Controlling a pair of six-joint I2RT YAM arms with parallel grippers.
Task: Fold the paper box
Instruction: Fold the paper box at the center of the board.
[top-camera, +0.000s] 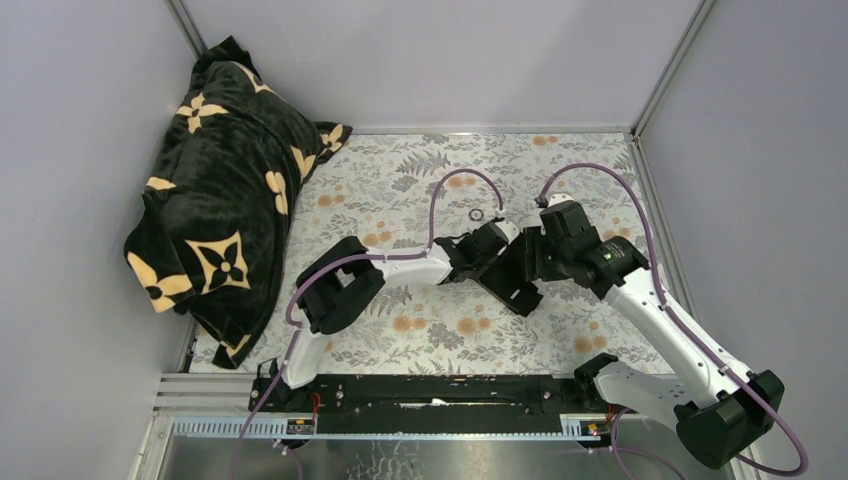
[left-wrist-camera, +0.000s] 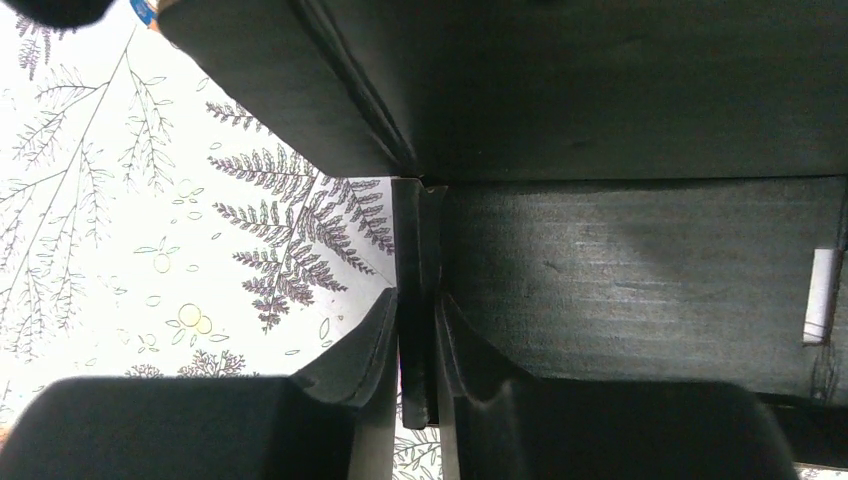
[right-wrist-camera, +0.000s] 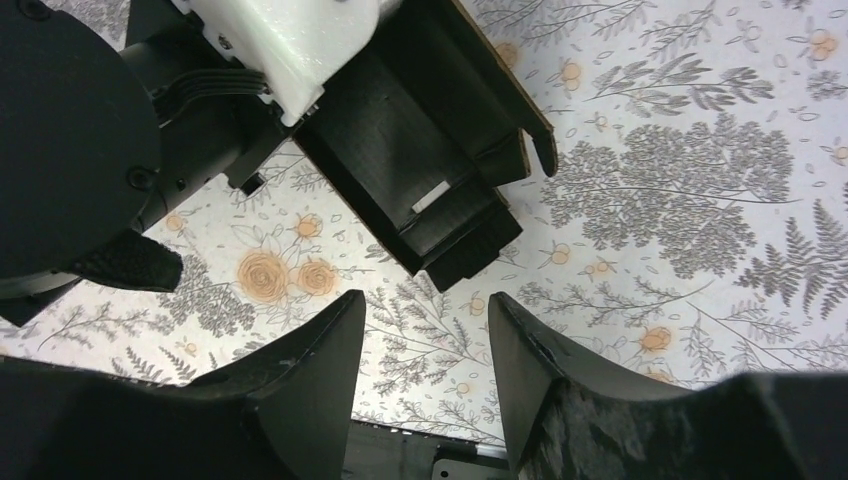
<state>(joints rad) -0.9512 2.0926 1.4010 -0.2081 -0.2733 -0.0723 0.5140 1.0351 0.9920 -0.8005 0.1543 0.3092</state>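
Observation:
The paper box (top-camera: 512, 285) is matte black card, partly folded, held just above the flowered cloth at mid-table. My left gripper (top-camera: 488, 246) comes at it from the left. In the left wrist view this gripper (left-wrist-camera: 415, 300) is shut on a thin upright edge of the paper box (left-wrist-camera: 640, 270), whose panels fill the top and right. My right gripper (top-camera: 532, 262) is close on the box's right side. In the right wrist view its fingers (right-wrist-camera: 310, 350) stand open with only cloth between them, and the paper box (right-wrist-camera: 420, 190) hangs just beyond the right gripper (right-wrist-camera: 425, 305).
A black plush blanket with cream flowers (top-camera: 225, 210) is heaped in the back left corner. A small dark ring (top-camera: 476, 214) lies on the cloth behind the grippers. Grey walls close in the table on three sides, and a black rail (top-camera: 430, 392) runs along the near edge.

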